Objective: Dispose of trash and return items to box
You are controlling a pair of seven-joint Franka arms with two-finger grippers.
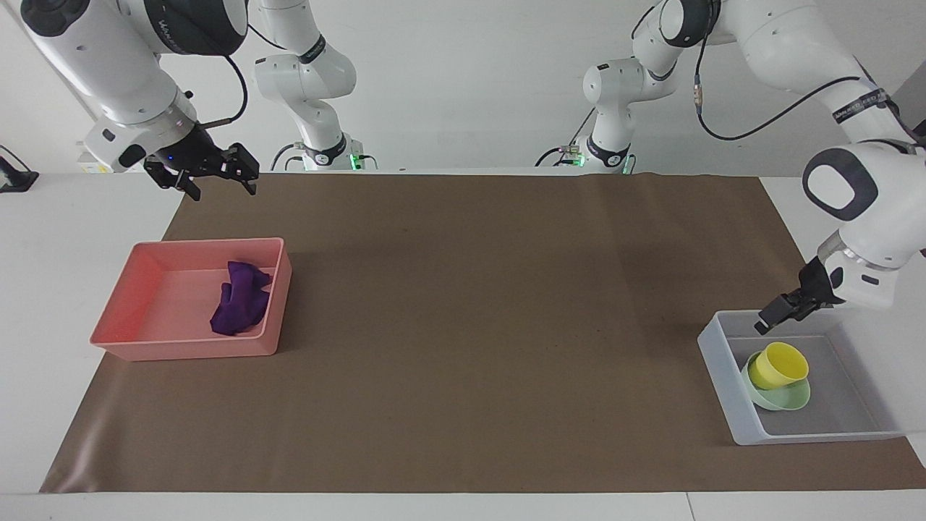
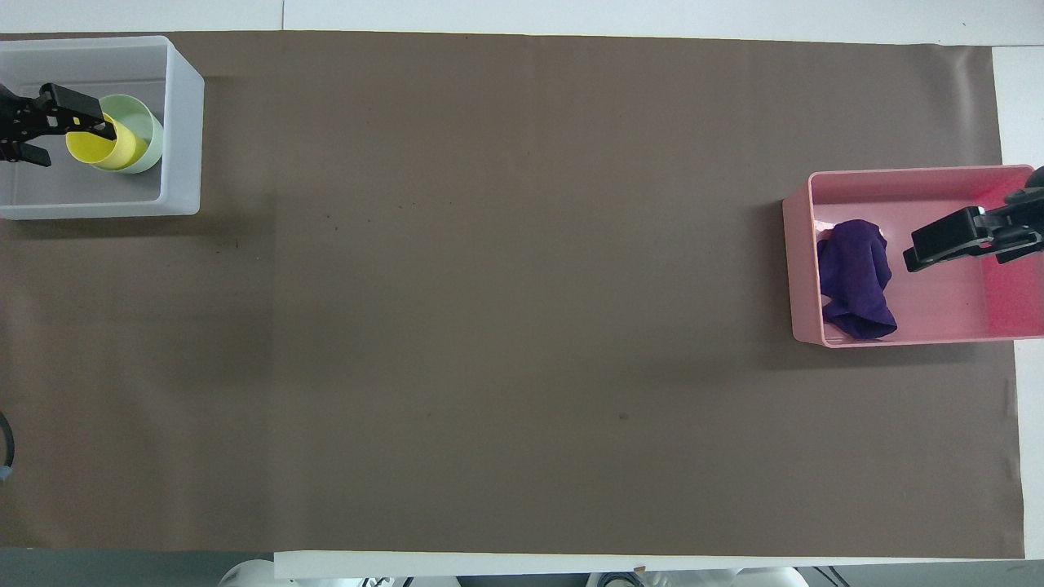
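The yellow cup (image 1: 778,365) stands tilted inside the mint-green bowl (image 1: 785,396), both in the translucent box (image 1: 723,387) at the left arm's end of the table. My left gripper (image 1: 778,315) is open and empty, up over the inside of the box, clear of the cup. In the overhead view the left gripper (image 2: 55,129) sits beside the cup (image 2: 99,147) and bowl (image 2: 147,134). The purple cloth wad (image 1: 239,307) lies in the pink tray (image 1: 184,351). My right gripper (image 1: 223,182) is open and empty, waiting in the air over the pink tray.
A brown mat (image 1: 470,325) covers the table between the pink tray (image 2: 795,269) at the right arm's end and the box (image 2: 183,130) at the left arm's end. White table shows around the mat's edges.
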